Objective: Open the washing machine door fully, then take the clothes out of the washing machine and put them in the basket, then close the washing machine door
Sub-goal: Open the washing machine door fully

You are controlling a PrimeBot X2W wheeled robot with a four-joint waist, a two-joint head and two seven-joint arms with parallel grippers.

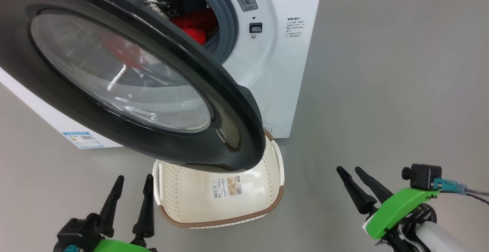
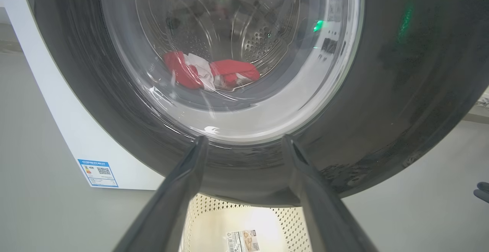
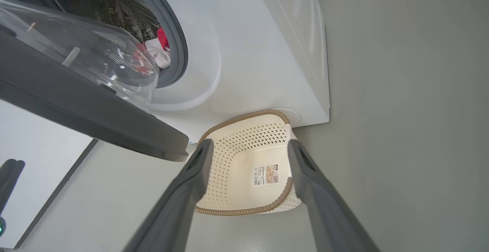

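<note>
The left gripper (image 1: 134, 178) sits at the lower left of the head view, its two long dark fingers (image 1: 112, 206) spread wide and pointing up, empty; the green left wrist shell (image 1: 114, 246) shows just beneath; the right gripper (image 1: 348, 170) sits at the lower right, jaws likewise apart and empty, slanting up and to the left; behind it come the green right wrist shell (image 1: 397, 206), a small black wrist camera (image 1: 422, 176) and the pale forearm (image 1: 439, 240).

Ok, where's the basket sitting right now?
Head view, lower centre: the basket stands on the floor in front of the washing machine, its far end under the open door, just right of the left gripper.
</note>
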